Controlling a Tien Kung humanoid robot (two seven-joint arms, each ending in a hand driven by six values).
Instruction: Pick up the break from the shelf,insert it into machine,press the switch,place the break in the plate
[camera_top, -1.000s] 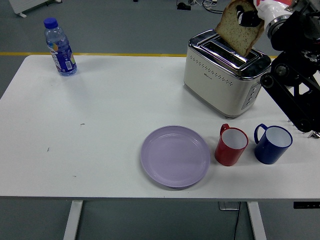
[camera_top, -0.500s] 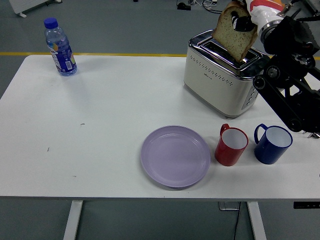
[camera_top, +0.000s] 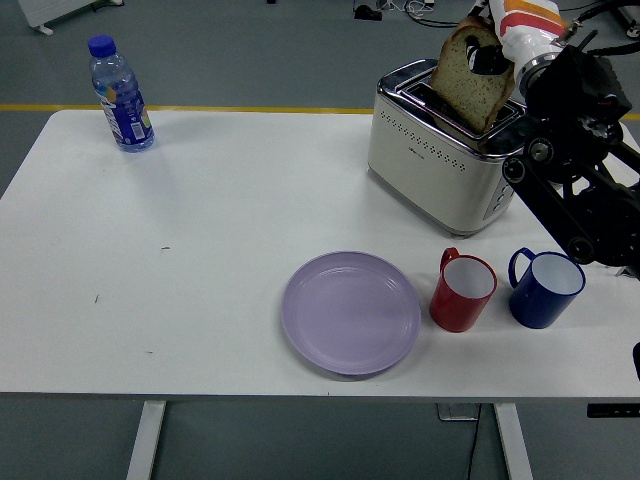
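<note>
Head view: right hand (camera_top: 500, 45) pinching bread (camera_top: 468, 82) into toaster (camera_top: 440, 160) slot; cups (camera_top: 462, 292) at 6 o'clock of toaster, plate (camera_top: 350, 312) at 7, bottle (camera_top: 120, 95) at 9.

One toaster (camera_top: 443, 150), one bread slice (camera_top: 468, 88), one purple plate (camera_top: 350, 312), one water bottle (camera_top: 119, 95) upper left, two mugs: red (camera_top: 462, 291), blue (camera_top: 543, 287); apparently one hand (camera_top: 497, 55).

White bench (camera_top: 200, 250) on white legs (camera_top: 146, 440). Grey floor (camera_top: 250, 50) beyond it, with 1 yellow line (camera_top: 200, 108) running along the far edge. Cables (camera_top: 400, 10) lie on the floor at top.
</note>
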